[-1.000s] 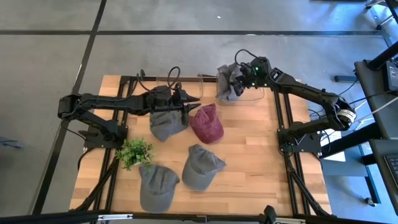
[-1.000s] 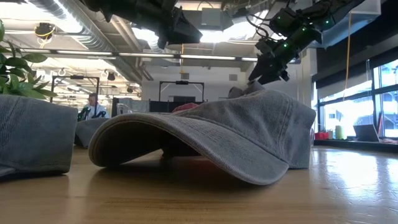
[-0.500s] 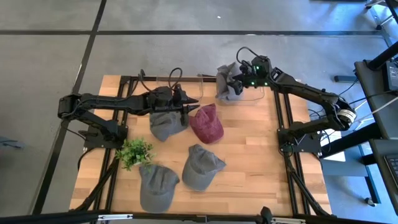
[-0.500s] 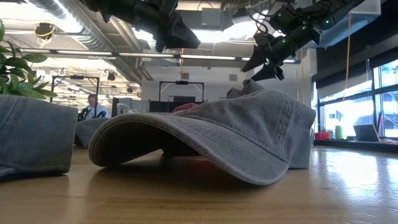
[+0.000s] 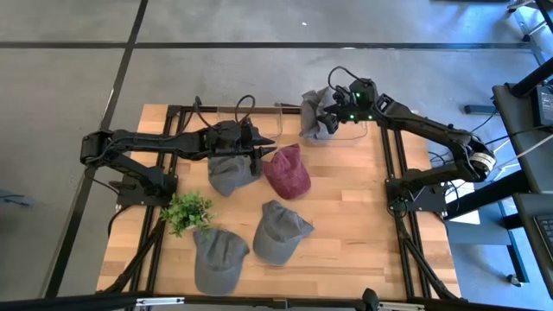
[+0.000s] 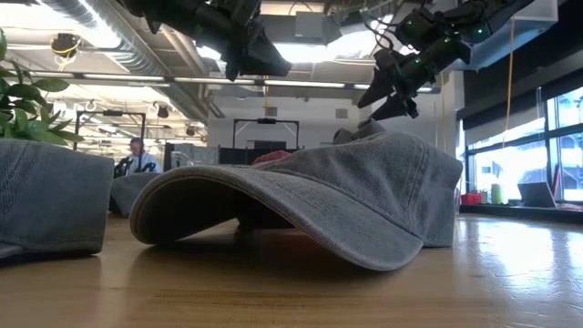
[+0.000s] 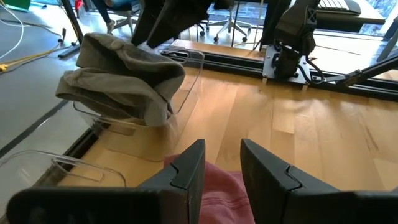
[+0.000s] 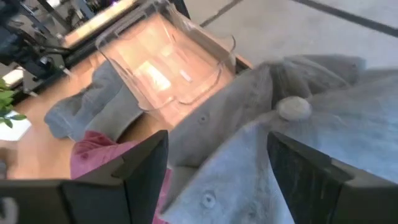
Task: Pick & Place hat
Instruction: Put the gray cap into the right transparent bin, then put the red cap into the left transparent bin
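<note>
A grey hat lies crumpled in a clear bin at the table's far edge, its button facing up. My right gripper hovers just above it, wide open, with a finger on either side; in the low view its tips stand clear of the cloth. My left gripper is open and hangs over the far left edge of a maroon hat, with another grey hat beneath the arm. The left wrist view shows the maroon cloth below its fingers.
A second clear bin stands without a hat beside the first at the far edge. Two more grey hats lie near the front edge, next to a small green plant. Bare wood shows on the table's right side.
My right gripper has opened and let go of the grey hat, which stays in the clear bin, and it has risen slightly above it. My left gripper has shifted a little over the maroon hat.
</note>
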